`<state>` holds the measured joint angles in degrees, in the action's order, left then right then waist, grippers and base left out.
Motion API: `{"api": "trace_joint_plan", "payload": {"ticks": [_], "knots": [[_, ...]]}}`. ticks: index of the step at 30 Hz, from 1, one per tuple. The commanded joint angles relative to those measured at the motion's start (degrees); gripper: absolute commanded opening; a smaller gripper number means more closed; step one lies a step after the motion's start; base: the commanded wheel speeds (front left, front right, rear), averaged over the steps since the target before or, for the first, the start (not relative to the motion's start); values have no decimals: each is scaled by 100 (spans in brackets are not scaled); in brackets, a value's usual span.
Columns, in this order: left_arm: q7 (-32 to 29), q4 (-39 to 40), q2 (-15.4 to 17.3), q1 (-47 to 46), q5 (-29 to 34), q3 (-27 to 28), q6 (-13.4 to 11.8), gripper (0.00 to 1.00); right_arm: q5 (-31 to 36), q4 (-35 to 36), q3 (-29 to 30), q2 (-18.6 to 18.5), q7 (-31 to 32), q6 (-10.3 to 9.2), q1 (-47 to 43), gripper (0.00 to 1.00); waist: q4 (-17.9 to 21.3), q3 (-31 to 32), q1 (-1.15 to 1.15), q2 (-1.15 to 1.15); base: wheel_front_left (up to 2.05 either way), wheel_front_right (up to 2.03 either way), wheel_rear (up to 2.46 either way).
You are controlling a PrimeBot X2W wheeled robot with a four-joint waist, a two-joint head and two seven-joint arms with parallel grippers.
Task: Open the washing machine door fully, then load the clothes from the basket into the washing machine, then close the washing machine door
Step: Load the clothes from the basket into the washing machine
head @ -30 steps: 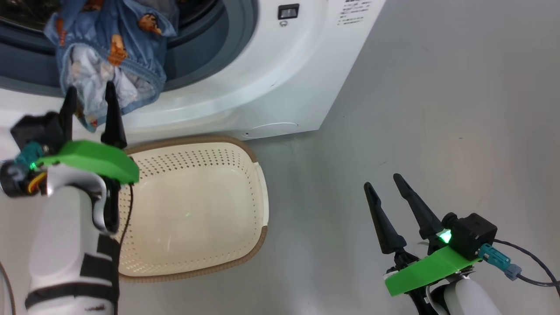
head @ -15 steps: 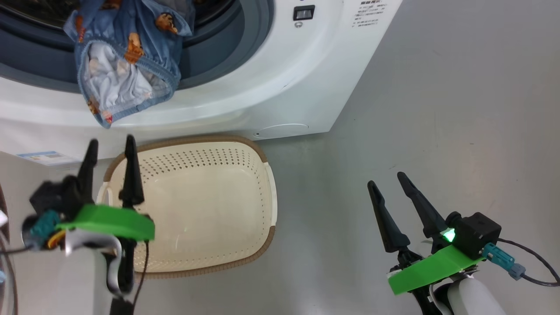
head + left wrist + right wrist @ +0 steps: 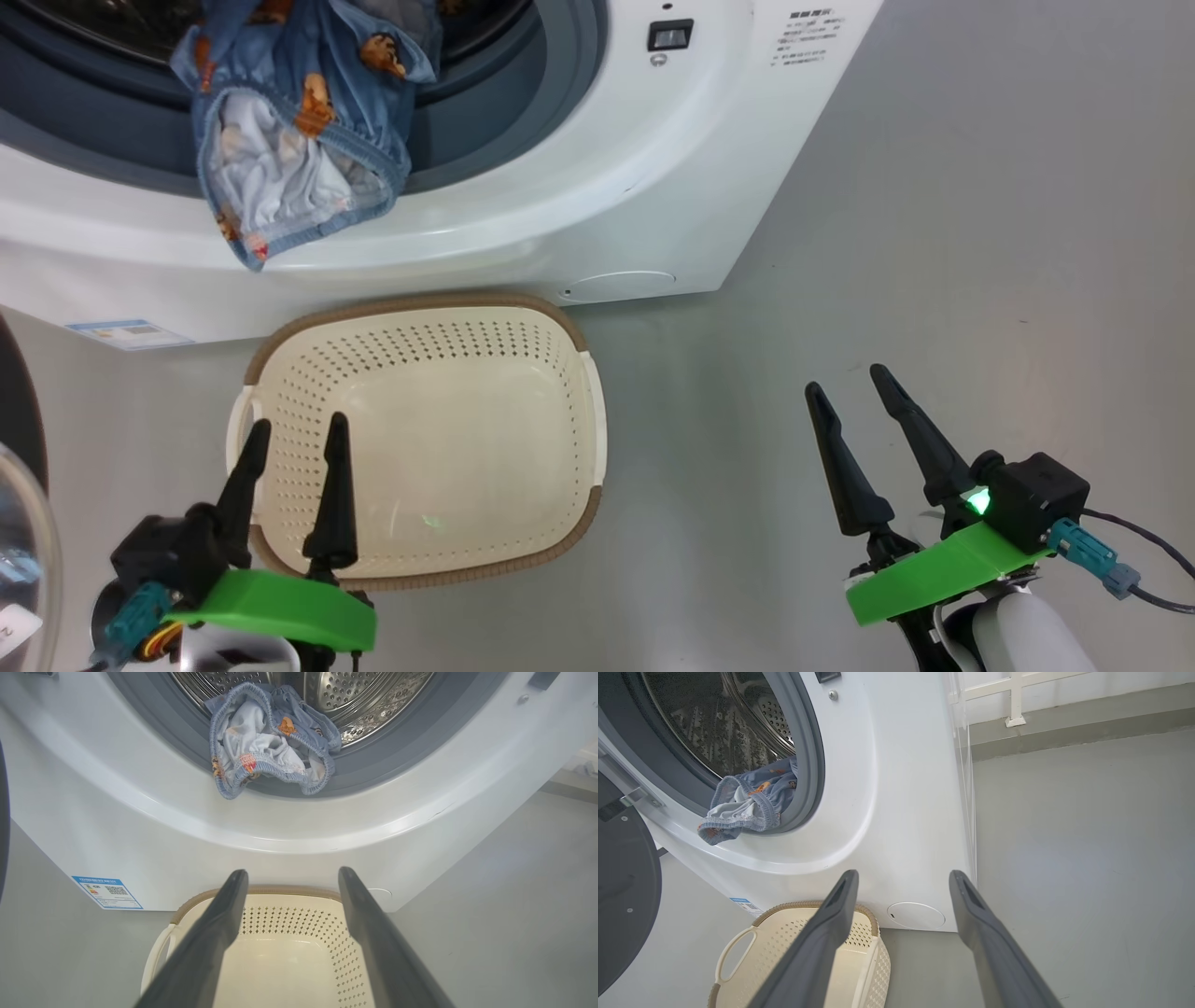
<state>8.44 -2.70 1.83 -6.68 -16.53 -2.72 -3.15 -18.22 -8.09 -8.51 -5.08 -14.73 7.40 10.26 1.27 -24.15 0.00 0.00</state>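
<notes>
Left gripper [image 3: 299,422]: lowest and nearest, fingers apart and gripping nothing, tips over the near left corner of the basket [image 3: 411,303].
Right gripper [image 3: 846,378]: over bare floor well right of the basket, fingers apart, gripping nothing.
Basket: on the floor just before the washing machine [image 3: 653,168].
Label sticker [image 3: 126,333]: blue, low on the machine's front.
Clothes [image 3: 299,159]: draped over the grey seal, one end hanging outside the drum mouth.
Door [image 3: 621,896]: swung open at the left.
</notes>
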Motion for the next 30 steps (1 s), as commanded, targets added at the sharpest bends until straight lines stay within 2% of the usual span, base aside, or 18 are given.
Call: {"api": "trace_joint_plan", "payload": {"ticks": [1, 7, 14, 21, 30], "knots": [[-61, 321, 106, 144, -20, 148, -76, 100, 19, 137, -109, 4, -27, 9, -141, 100, -38, 36, 0, 0, 0, 0, 0], [-361, 1022, 142, 464, 63, 60, -225, 100, 5, 139, -96, -11, -27, 9, -191, 100, -87, 56, 0, 0, 0, 0, 0], [-517, 1358, 210, 593, 102, 82, -326, 100, -2, 139, -118, -14, -27, 9, -171, 100, -50, 28, 0, 0, 0, 0, 0], [-552, 1284, 225, 450, 91, 113, -417, 100, -5, 137, -120, -5, -27, 9, -179, 100, -7, -15, 0, 0, 0, 0, 0], [-697, 905, 342, -390, 101, 81, -376, 100, -13, 117, -182, 22, -27, 9, -122, 100, 75, -84, 0, 0, 0, 0, 0]]}}
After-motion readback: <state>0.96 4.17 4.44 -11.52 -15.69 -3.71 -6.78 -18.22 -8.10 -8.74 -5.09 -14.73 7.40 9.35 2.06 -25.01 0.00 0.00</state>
